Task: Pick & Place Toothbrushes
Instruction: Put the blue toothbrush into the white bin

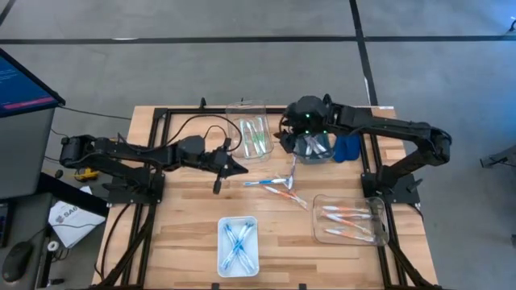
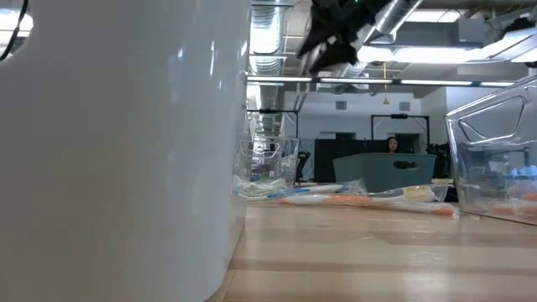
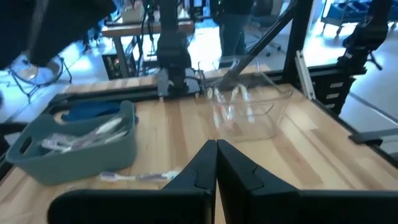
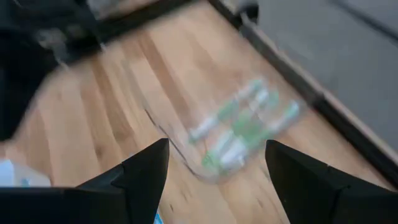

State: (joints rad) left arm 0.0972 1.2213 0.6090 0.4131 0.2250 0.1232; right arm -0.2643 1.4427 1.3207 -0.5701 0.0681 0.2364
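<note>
Toothbrushes loose at worktop centre, others sorted in clear trays. Right gripper released, empty, above far edge; left gripper clenched. Risk: thin handles slipping during pinch.

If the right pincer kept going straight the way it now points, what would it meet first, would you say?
Probably the clear plastic tray of green toothbrushes: it lies between the right pincer's open fingers in the right wrist view, though depth is unclear.

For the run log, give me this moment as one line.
left end effector shut, moving | right end effector open above grey bin | loose toothbrushes mid-table
</note>
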